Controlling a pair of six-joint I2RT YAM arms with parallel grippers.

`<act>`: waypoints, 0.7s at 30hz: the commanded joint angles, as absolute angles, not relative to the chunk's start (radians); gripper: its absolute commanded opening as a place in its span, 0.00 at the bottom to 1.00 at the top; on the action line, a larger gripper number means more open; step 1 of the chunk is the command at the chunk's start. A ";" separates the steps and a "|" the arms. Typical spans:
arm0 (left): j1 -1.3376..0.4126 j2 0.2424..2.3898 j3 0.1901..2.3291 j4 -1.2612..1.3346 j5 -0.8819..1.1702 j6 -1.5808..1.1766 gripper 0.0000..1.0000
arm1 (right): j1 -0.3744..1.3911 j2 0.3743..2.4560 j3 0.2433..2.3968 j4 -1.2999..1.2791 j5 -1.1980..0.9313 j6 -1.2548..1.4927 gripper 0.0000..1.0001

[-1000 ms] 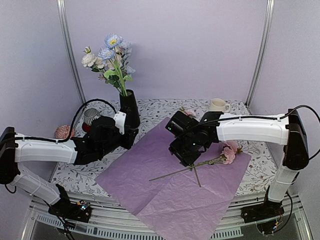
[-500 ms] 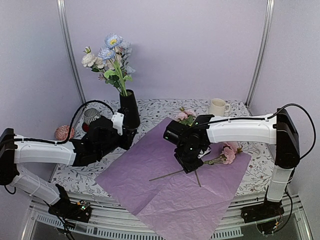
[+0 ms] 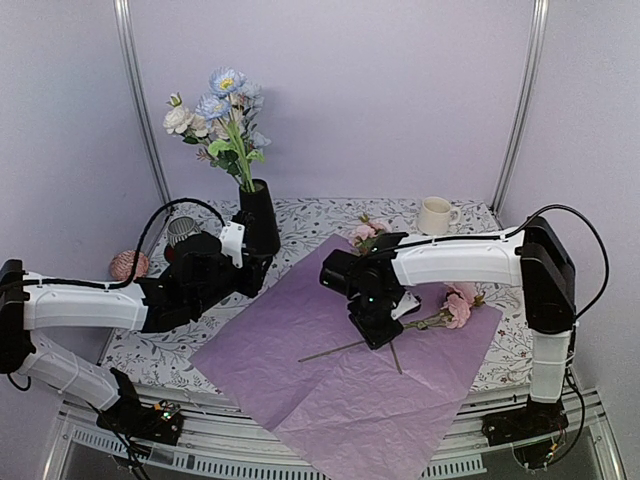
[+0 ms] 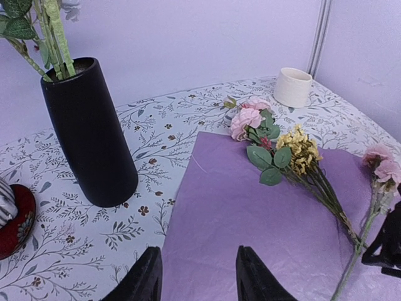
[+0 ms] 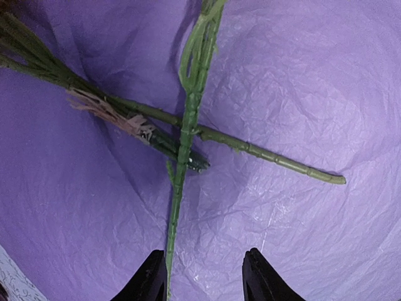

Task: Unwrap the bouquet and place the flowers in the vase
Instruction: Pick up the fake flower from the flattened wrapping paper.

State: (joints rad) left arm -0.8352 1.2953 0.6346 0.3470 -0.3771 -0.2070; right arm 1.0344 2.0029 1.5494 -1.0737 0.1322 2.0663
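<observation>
Already, from above, we see the paper spread flat on the table, with several flowers standing in the vase at far left. Other blooms lie on the sheet at right, yet to be moved. At the left wrist, the left gripper hangs apart and empty near the vase. At the right wrist, the right gripper, apart, hovers over crossed stems, gripping nothing.

Bright, even lilac light casts soft shadows under the flowers; views sharp.
</observation>
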 commanded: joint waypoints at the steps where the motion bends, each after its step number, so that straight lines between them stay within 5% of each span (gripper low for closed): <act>1: -0.824 1.282 0.624 0.361 -0.374 -0.206 0.43 | 1.008 2.050 1.567 -1.097 0.153 2.157 0.43; 21: -0.821 1.292 0.630 0.360 -0.377 -0.192 0.43 | 0.954 2.173 1.598 -1.075 0.110 2.091 0.32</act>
State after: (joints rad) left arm -0.8345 1.2949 0.6346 0.3470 -0.3756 -0.2062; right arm 0.9543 2.1262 1.5803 -1.0679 0.1207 2.0724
